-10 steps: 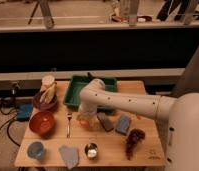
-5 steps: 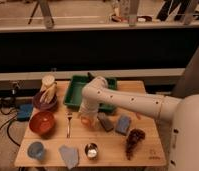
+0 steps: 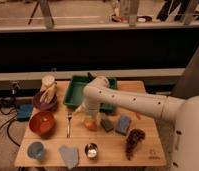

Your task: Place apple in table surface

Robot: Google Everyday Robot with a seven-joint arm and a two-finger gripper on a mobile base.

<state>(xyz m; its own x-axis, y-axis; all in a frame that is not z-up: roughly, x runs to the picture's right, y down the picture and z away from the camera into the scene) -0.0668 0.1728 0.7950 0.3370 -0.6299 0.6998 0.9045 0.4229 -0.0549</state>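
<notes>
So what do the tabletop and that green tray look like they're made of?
The table surface looks like pale matte wood, with faint grain. The green tray looks like smooth moulded plastic, though that's a guess. The gripper sits low over the apple.

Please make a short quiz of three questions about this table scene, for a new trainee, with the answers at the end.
1. True or false: the apple lies inside the green tray.
2. What lies directly left of the apple on the table? A) fork B) grapes C) blue cup
3. Where is the claw?

Key
1. False: the apple is on the wooden table, in front of the tray.
2. A.
3. At the end of the white arm, low over the table middle, right at the apple. It is not gripping the apple.
</notes>
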